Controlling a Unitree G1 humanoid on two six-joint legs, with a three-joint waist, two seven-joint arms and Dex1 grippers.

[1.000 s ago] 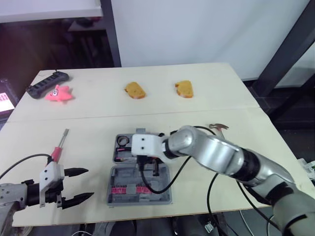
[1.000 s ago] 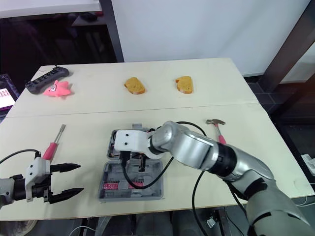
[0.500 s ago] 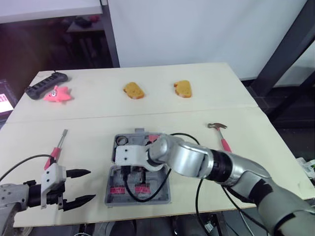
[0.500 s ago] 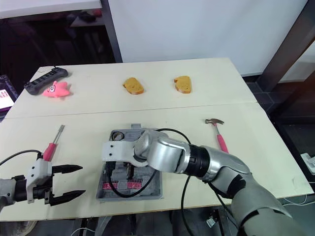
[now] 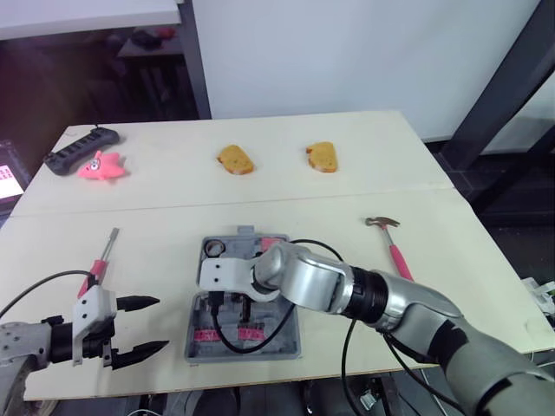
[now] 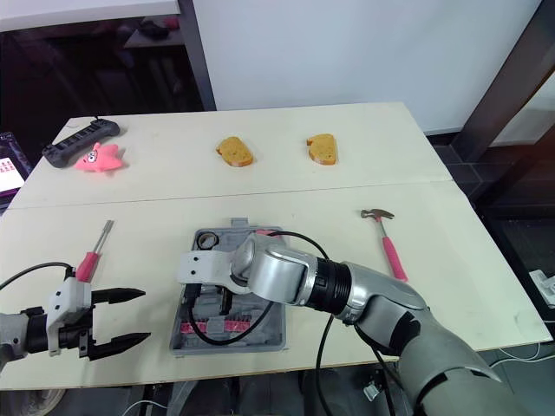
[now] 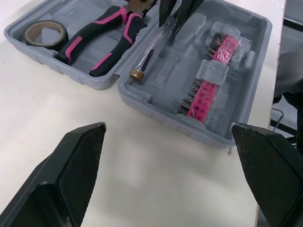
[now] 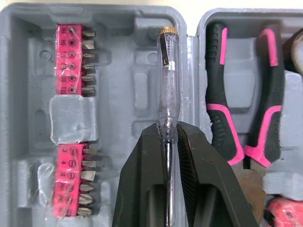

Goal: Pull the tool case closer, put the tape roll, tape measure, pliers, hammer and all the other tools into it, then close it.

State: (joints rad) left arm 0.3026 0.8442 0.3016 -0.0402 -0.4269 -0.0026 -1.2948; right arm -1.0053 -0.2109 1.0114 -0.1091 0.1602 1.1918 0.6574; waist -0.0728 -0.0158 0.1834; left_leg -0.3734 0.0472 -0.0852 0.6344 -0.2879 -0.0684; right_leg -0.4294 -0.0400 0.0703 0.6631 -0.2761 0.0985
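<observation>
Right gripper shifted left, tester along jaws

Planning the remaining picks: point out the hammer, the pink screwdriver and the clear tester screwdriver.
hammer [image 6: 392, 251], right eye view, pink handle.
pink screwdriver [image 5: 97, 270], left eye view, pink handle.
clear tester screwdriver [image 8: 168, 85], right wrist view, transparent barrel.

Looks like a robotics test lab: plain plywood table mid-frame, white wall panel at top, black metal post upper right, odd props: pink toy upper left, toast slices upper centre.
</observation>
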